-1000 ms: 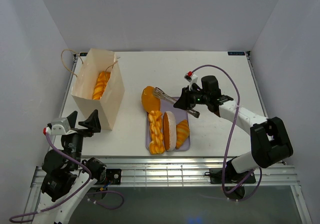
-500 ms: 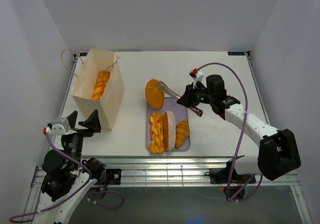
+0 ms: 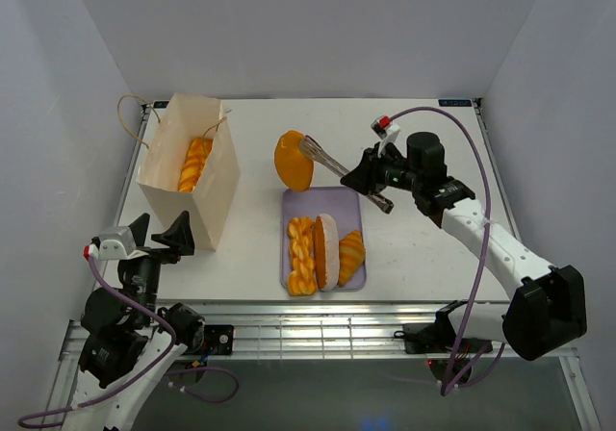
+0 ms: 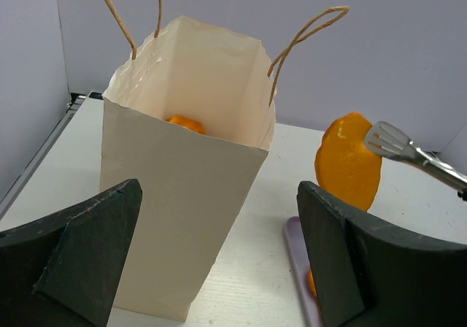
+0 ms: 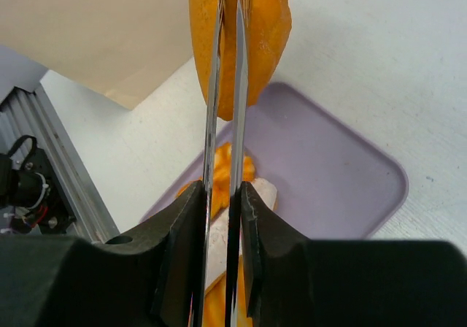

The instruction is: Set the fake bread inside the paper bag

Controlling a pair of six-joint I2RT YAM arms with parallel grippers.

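Orange-golden and glossy, an oval loaf point(image 3: 292, 160) is being held on edge just above the centre of the top view, pinched between the tips of the metal tongs point(image 3: 325, 158). The right gripper point(image 3: 370, 179) is clamping the tongs by their handles. In the right wrist view its fingers point(image 5: 182, 247) are pressing the two steel arms nearly together. The oval loaf is hanging just beyond the upper edge of the lilac tray point(image 3: 332, 203), to the right of the paper bag point(image 3: 217, 195) and well apart from it. Its lower edge is well clear of the table point(image 3: 423, 248).

Three pieces are lying side by side in the lower half of the tray: a braided loaf point(image 3: 301, 255) on the left, a pale-faced bun point(image 3: 327, 250) in the middle and a croissant point(image 3: 351, 256) on the right.

The paper bag is standing upright in the upper left of the top view with its mouth open and its cord handles point(image 4: 303, 35) rising from the rim. A second braided loaf point(image 3: 196, 164) is resting inside it.

The left gripper point(image 3: 154, 237) is hovering at the lower left, near the bag's closest corner. Its jaws are standing wide apart and are holding nothing, and its dark fingers point(image 4: 80, 254) are framing the bag in the left wrist view.
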